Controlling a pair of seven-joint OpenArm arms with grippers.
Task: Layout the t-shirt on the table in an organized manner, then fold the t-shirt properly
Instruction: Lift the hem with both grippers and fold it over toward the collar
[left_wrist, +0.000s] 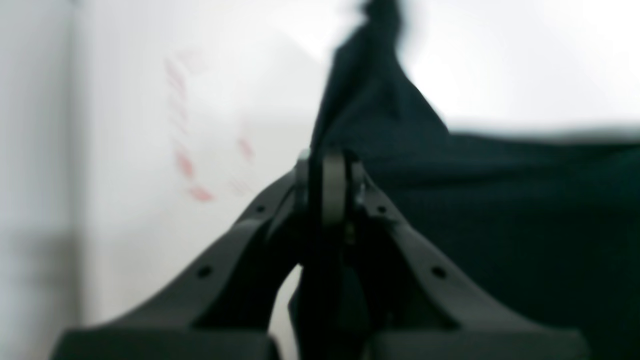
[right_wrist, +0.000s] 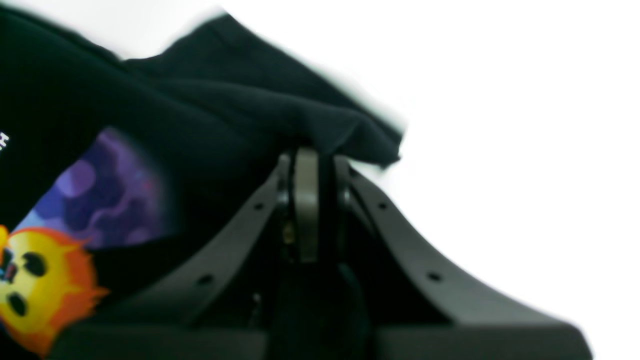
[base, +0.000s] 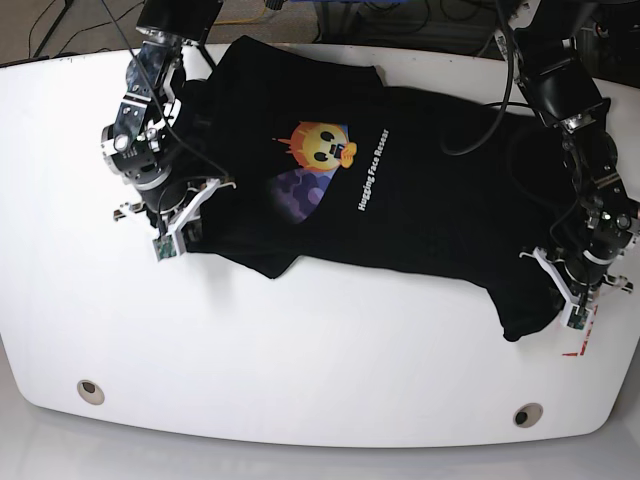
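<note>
- Both sets of fingers are clamped on the shirt (base: 400, 190): the left fingers (left_wrist: 327, 180) pinch a black edge, the right fingers (right_wrist: 307, 175) grip a fold beside the purple patch (right_wrist: 107, 190) and the flaming face (right_wrist: 37, 280).
- In the base view the right arm holds the shirt's left end, near a sleeve it seems; the left arm holds the right end, by the hem as far as I can tell.
- The shirt is held up in the air, print-up, over the far half of the worktop (base: 300, 380), stretched between the two grips, with a rumpled near edge and a drooping near-right corner.
- Step, as I judge it: laying out, not yet folding.
- The next move likely calls for pulling the ends apart evenly, lowering the cloth flat, then freeing both grips without dragging it.
- Risk: uneven tension could leave the near edge bunched.
- The worktop is glossy white with curved edges; two grommets, one (base: 90, 389) near-left, one (base: 527, 414) near-right, and red dashes (base: 580, 345) by the left arm.
- Beyond the far edge: cables and floor, little else clear.
</note>
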